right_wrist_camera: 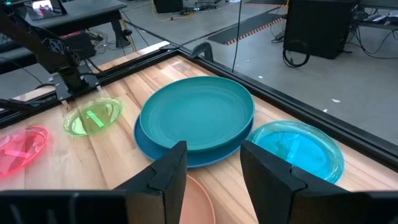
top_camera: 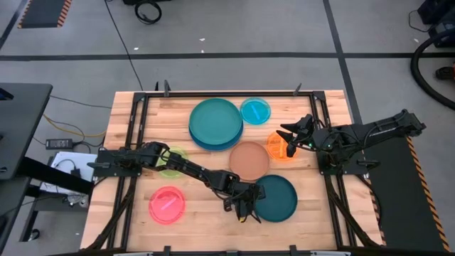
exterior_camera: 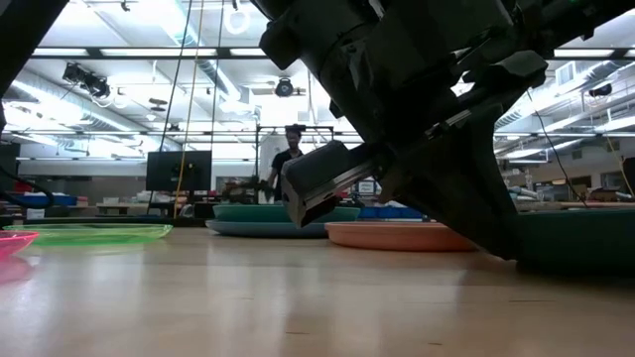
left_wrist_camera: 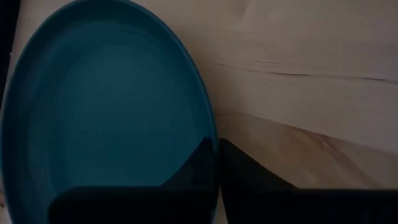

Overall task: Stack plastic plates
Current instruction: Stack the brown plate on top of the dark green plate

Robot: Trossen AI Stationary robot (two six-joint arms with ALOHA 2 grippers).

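While left end effector [top_camera: 248,206] pinches dark teal plate [top_camera: 279,198] rim — right end effector [top_camera: 290,139] open.

— What lay past the right gripper [right_wrist_camera: 211,165]?
— Its fingers stood apart over an orange plate [right_wrist_camera: 198,200]. Beyond, a teal plate [right_wrist_camera: 198,113] sat on a blue plate [right_wrist_camera: 163,151], with a cyan plate [right_wrist_camera: 298,149] just beside.
— And farther off?
— A green plate [right_wrist_camera: 93,117] and a pink plate [right_wrist_camera: 22,148].

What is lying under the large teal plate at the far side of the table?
Under the teal plate lies the blue plate; only its rim shows around the near edge. The rest is covered, so anything between or beneath them cannot be seen.
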